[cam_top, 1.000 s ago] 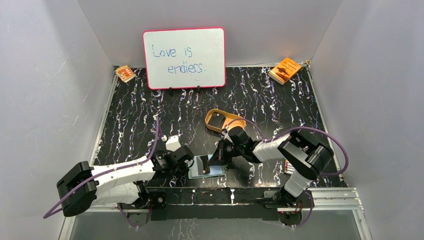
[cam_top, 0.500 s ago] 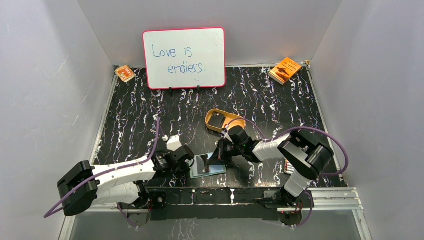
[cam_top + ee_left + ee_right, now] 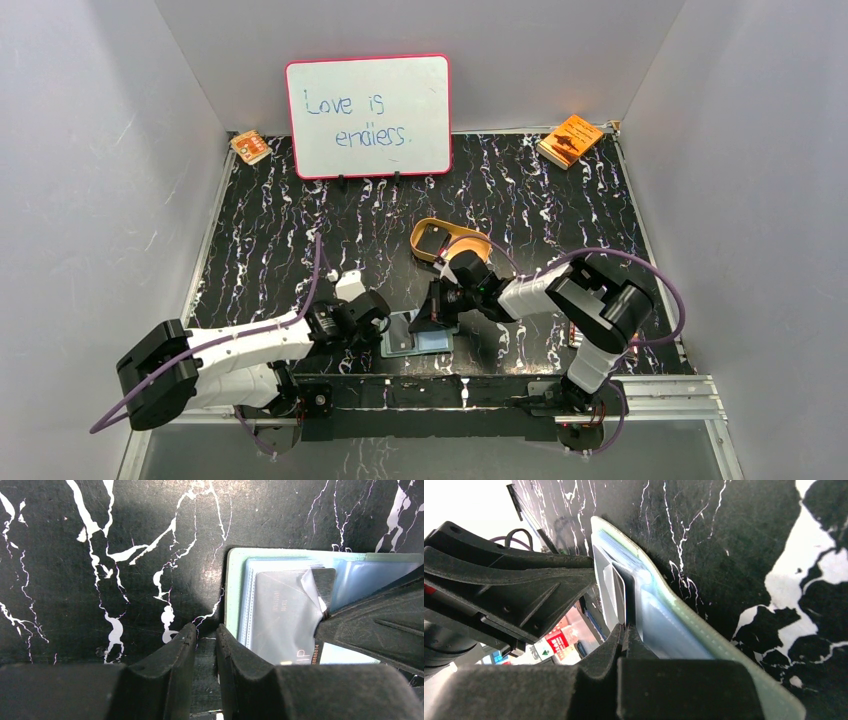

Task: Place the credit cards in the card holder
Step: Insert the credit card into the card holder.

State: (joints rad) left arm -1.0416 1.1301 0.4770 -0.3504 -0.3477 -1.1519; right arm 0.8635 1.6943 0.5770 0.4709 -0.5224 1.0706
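Mid-insert, I'd say. The card holder [image 3: 233, 595] lies open on the table [image 3: 75, 540] near the front edge, between the two arms. The right claw [image 3: 624, 628] is clenched on a dark credit card [image 3: 287, 615] that looks partly tucked into a clear pocket. The left claw [image 3: 204, 636] is barely parted and grasping nothing, with one finger over the holder's corner, probably pinning it. Next move: slide the card further left, kept flat, then release.

1. One card holder [image 3: 232, 580].
2. Two credit cards [image 3: 285, 615] [image 3: 432, 241], one at the holder, one in the tray.
3. One tan oval tray [image 3: 470, 240].
4. Two orange booklets [image 3: 251, 147] [image 3: 570, 140].
5. One whiteboard [image 3: 368, 115].
6. Two robot arms [image 3: 250, 345] [image 3: 540, 290].
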